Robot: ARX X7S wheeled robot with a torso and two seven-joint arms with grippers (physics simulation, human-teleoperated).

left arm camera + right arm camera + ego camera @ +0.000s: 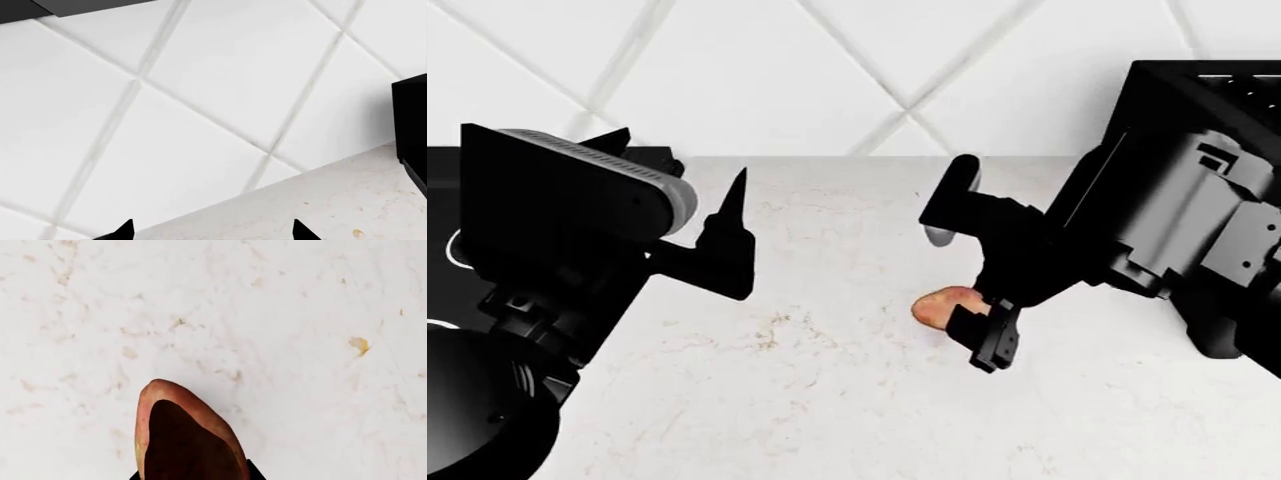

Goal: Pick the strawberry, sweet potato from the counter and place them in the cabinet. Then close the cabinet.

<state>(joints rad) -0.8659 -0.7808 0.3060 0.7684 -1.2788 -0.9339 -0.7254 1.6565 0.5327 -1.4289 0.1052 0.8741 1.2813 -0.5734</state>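
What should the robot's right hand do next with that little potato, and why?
Probably lift it straight up a little. The right gripper looks closed around the sweet potato, which sits low over the counter, and the right wrist view shows it held close between the fingers. The cabinet is up on the wall, so the potato likely must clear the counter before being carried there.

The right hand [972, 300] hid half the sweet potato [941, 303]; its grip on it could not be judged

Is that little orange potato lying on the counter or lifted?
Cannot tell: the right gripper surrounds the sweet potato close to the counter, hiding contact.
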